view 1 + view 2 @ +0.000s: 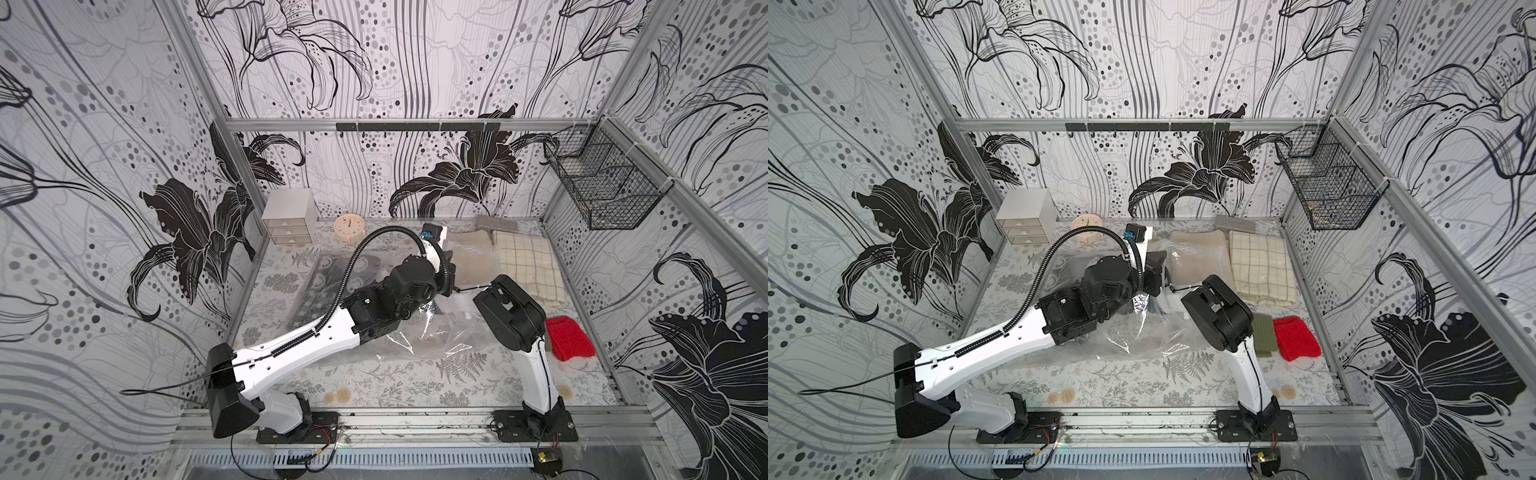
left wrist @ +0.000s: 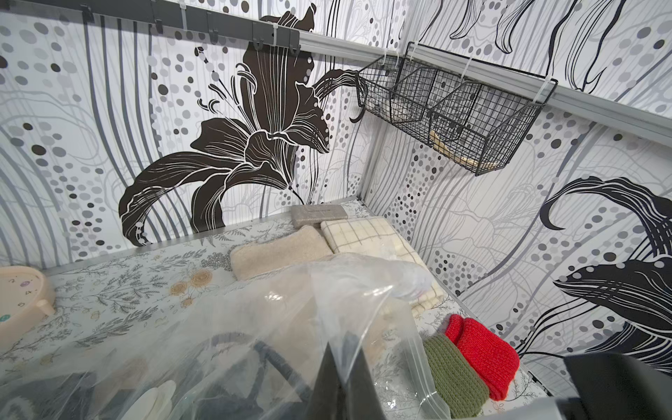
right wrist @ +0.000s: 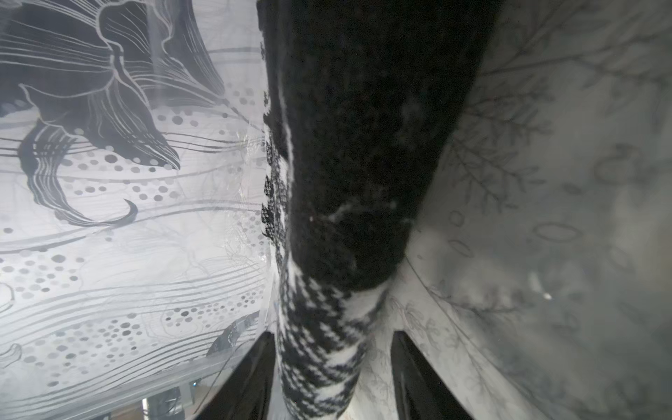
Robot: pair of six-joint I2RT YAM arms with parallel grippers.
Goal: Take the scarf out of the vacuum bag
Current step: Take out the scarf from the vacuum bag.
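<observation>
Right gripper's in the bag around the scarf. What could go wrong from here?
The right gripper stands open around the houndstooth scarf, with a gap at one finger; pulling back now would likely leave the scarf behind.
Film of the vacuum bag lies close against the other finger, so closing may pinch plastic with the scarf.
The left gripper is shut on just a thin fold of the bag; it could slip and the mouth collapse.

Scarf [image 3: 345, 163] in vac bag [image 1: 419, 338] on table [image 1: 374, 386]
</observation>
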